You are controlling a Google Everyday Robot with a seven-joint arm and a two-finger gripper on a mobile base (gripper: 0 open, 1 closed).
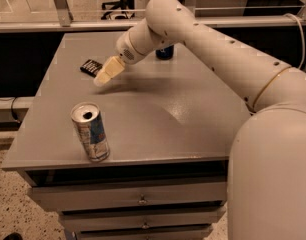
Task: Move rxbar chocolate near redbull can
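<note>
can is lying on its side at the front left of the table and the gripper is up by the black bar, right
Not quite. The camera view shows the can standing upright, not lying on its side. It is at the front left of the table, and the gripper is up by the black bar.
</note>
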